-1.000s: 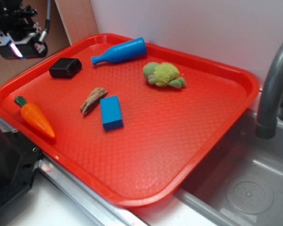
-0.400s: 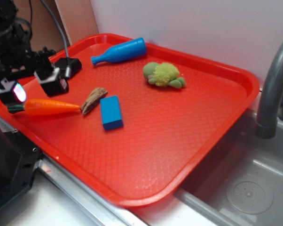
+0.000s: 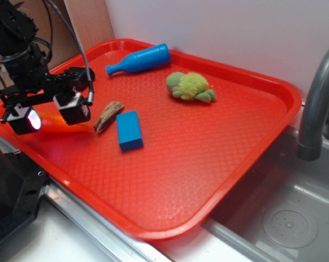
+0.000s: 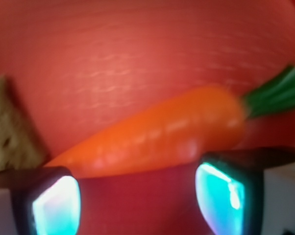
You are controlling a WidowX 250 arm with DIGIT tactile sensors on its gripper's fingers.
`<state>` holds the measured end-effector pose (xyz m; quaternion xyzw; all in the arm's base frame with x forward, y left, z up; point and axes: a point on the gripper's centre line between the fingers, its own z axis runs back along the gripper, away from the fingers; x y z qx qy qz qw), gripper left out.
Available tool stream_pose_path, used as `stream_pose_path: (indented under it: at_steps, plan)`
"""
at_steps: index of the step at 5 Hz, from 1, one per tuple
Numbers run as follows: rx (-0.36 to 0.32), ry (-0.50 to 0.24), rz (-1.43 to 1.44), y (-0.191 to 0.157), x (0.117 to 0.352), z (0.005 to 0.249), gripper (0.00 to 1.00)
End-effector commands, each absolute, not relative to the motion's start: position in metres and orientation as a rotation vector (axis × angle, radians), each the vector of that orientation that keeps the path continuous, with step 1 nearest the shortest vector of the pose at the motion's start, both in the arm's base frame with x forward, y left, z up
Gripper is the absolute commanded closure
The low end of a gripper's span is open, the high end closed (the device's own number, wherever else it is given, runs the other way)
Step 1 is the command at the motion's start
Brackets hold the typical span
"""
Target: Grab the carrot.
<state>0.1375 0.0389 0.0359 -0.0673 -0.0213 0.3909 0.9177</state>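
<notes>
Your fingers [image 3: 50, 116] stand spread wide, one pad [image 4: 53, 205] at lower left of the wrist view, the other [image 4: 221, 196] at lower right, with nothing clamped between them. The carrot [image 4: 157, 139] lies flat just beyond the pads, crosswise to the gap, green top [image 4: 275, 93] to the right and tip to the left. You can see red tray between the pads and the carrot; whether either pad touches it cannot be told, since the wrist view is blurred.

In the exterior view the carrot [image 3: 52, 121] shows only as an orange strip between and behind the two pads, near the tray's left edge.

Just past the carrot's tip lies a brown wood piece [image 3: 109, 115], and beside that a blue block [image 3: 129, 130]. A black box [image 3: 80, 76] sits behind the arm, partly hidden. A blue bottle [image 3: 138, 59] lies on its side near the far rim; a green plush toy [image 3: 190, 86] rests right of it.

All of this sits on a red tray [image 3: 208, 164]. To the right you have a metal sink [image 3: 285, 218] with a grey faucet [image 3: 317, 103]; a white wall stands behind.
</notes>
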Motion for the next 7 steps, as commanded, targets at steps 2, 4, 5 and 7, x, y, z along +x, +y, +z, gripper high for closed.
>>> stream_pose_path:
  at_steps: [2, 4, 5, 7]
  plan:
    - [-0.126, -0.164, 0.377, 0.047, 0.132, 0.088, 0.00]
    - [-0.081, -0.082, 0.734, 0.043, 0.115, 0.070, 0.00]
    - [-0.074, -0.060, 0.791, 0.048, 0.109, 0.055, 0.00]
    - [-0.095, -0.079, 0.735, 0.058, 0.122, 0.032, 0.00]
